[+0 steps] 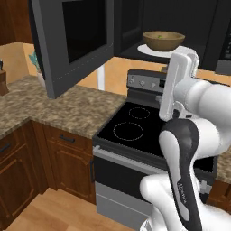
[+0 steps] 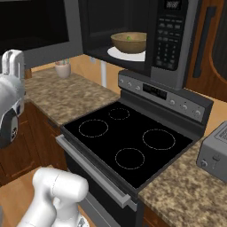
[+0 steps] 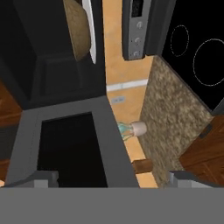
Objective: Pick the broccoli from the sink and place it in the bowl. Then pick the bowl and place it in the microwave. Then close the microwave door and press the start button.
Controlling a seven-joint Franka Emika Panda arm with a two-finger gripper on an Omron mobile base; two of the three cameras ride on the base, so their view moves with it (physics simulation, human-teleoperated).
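Bowl (image 2: 128,41) with broccoli (image 2: 129,38) sits on turntable in microwave (image 2: 170,40). Door (image 1: 74,43) swung open at 10 o'clock of bowl – stiff, hinged, light; push outer face near free edge. Gripper (image 3: 111,181) spread wide, empty.

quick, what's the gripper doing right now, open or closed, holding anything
Gripper: open, holding nothing, facing the open microwave door.
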